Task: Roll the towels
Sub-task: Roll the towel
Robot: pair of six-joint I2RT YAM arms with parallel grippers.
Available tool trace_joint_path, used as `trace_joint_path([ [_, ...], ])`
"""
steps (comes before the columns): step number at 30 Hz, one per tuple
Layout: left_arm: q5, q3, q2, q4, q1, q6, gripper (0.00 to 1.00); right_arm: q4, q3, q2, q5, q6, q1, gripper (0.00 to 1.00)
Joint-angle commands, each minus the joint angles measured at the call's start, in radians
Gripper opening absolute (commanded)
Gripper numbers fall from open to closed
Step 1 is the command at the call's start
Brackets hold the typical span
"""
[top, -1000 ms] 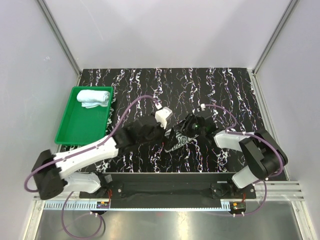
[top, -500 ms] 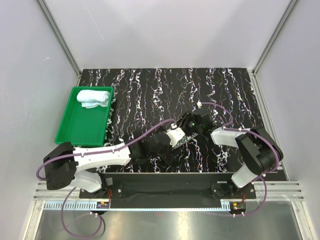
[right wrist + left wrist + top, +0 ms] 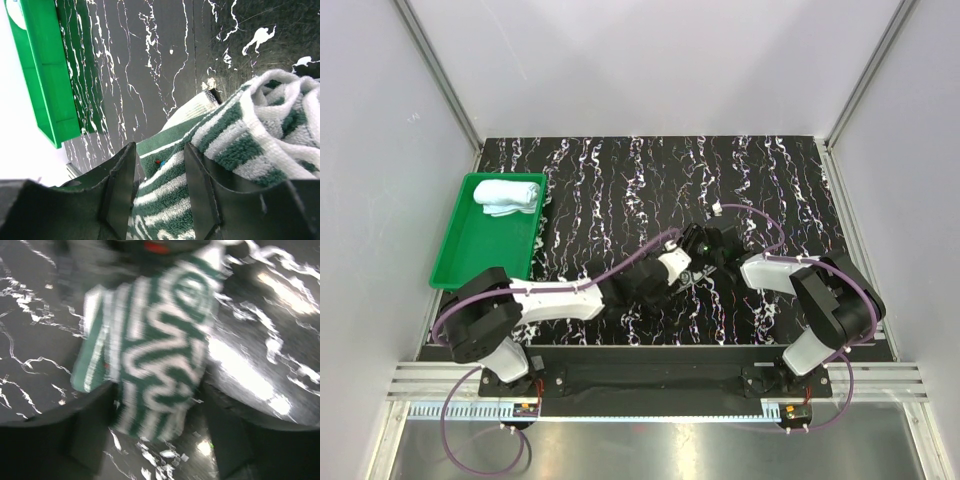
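As right gripper [image 3: 160, 150] clamps striped towel [image 3: 240, 130], I note left gripper [image 3: 157, 390] jaws apart astride it; pale towel [image 3: 508, 195] in green tray [image 3: 470, 262].

The top of the worktop [image 3: 620, 165] is wide open room. The green tray [image 3: 470, 262] blocks the left side. The left arm [image 3: 570, 298] and right arm [image 3: 770, 272] crowd the middle, around the striped towel [image 3: 155, 355].
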Motion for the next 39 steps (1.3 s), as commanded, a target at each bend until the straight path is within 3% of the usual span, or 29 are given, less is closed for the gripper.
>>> trace_joint_path([
  [1,0.093,-0.033,0.011,0.133,0.079,-0.033,0.57,-0.183,-0.03,0.05,0.029,-0.053,0.02,0.52],
  [3,0.139,-0.047,0.005,0.147,0.095,-0.04,0.43,-0.186,-0.031,0.047,0.029,-0.053,0.023,0.52],
  [5,0.179,-0.05,0.003,0.161,0.119,-0.051,0.22,-0.19,-0.031,0.049,0.025,-0.055,0.024,0.51],
  [7,0.244,-0.046,0.009,0.156,0.145,-0.059,0.14,-0.216,-0.021,0.044,0.031,-0.063,0.023,0.52],
  [12,0.393,-0.043,0.026,0.141,0.199,-0.093,0.13,-0.414,0.1,-0.031,0.101,-0.124,0.021,0.59],
  [17,0.45,-0.021,0.032,0.087,0.244,-0.145,0.14,-0.656,0.217,-0.152,0.216,-0.168,-0.063,0.9],
  [20,0.473,0.006,0.048,0.044,0.251,-0.163,0.14,-0.743,0.275,-0.227,0.209,-0.196,-0.153,0.92],
  [25,0.469,0.075,0.09,-0.067,0.251,-0.211,0.13,-0.848,0.314,-0.381,0.218,-0.202,-0.175,0.93],
  [29,0.49,0.15,0.162,-0.16,0.27,-0.312,0.13,-0.809,0.199,-0.537,0.163,-0.152,-0.175,0.92],
  [33,0.614,0.21,0.235,-0.212,0.296,-0.399,0.16,-0.715,0.009,-0.669,0.098,-0.092,-0.174,0.92],
  [39,0.82,0.138,0.262,-0.021,0.359,-0.563,0.17,-0.533,-0.148,-0.676,0.045,-0.02,-0.174,0.93],
])
